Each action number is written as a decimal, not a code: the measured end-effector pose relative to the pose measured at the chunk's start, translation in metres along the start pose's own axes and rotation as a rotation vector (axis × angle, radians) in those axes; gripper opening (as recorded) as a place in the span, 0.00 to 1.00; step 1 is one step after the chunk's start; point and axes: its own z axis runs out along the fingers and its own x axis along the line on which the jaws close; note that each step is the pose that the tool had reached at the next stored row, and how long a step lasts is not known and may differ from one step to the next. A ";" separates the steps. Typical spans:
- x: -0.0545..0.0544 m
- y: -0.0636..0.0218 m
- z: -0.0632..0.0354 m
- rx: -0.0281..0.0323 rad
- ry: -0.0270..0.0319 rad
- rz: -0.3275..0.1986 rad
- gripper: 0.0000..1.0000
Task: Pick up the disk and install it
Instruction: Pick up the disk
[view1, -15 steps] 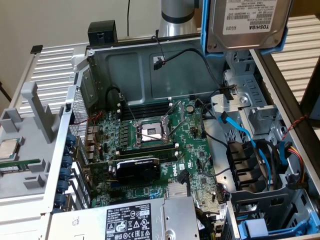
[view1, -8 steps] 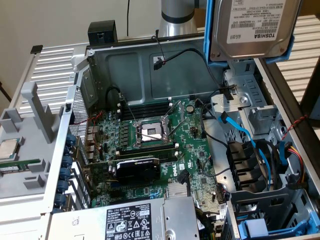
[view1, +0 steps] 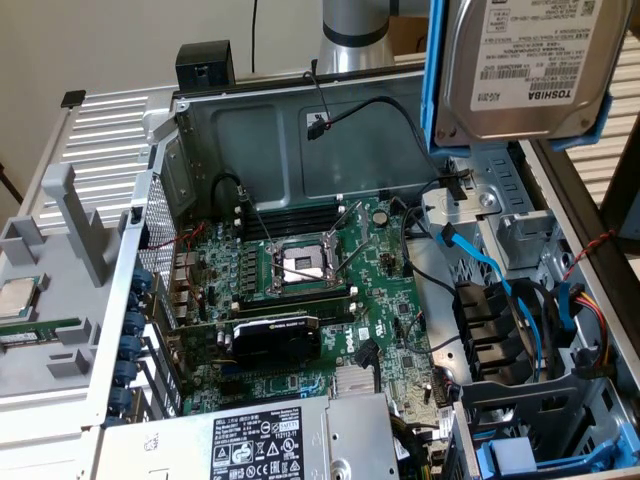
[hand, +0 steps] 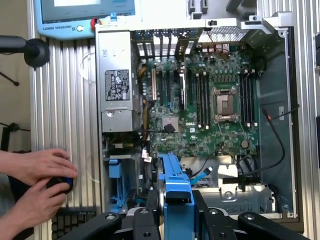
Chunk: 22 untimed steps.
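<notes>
The disk (view1: 525, 60) was pinched by its blue carrier (hand: 172, 175) in the gripper (hand: 176, 205) and held above the open case (view1: 290, 130), apparently to clear the drive bay (view1: 505, 225).

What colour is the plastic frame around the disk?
Bright blue. The frame clipped around the silver disk shows best in the exterior view.

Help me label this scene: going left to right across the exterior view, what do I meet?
Loose CPU chip → empty CPU socket on the motherboard → disk in its blue carrier, raised above the case.
</notes>
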 end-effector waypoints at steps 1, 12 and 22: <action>0.002 -0.0009 0.0000 0.0000 -0.0001 0.000 0.36; 0.033 -0.0090 -0.0002 -0.0004 -0.0075 0.000 0.36; 0.052 -0.0150 0.0027 -0.0008 -0.0144 0.003 0.36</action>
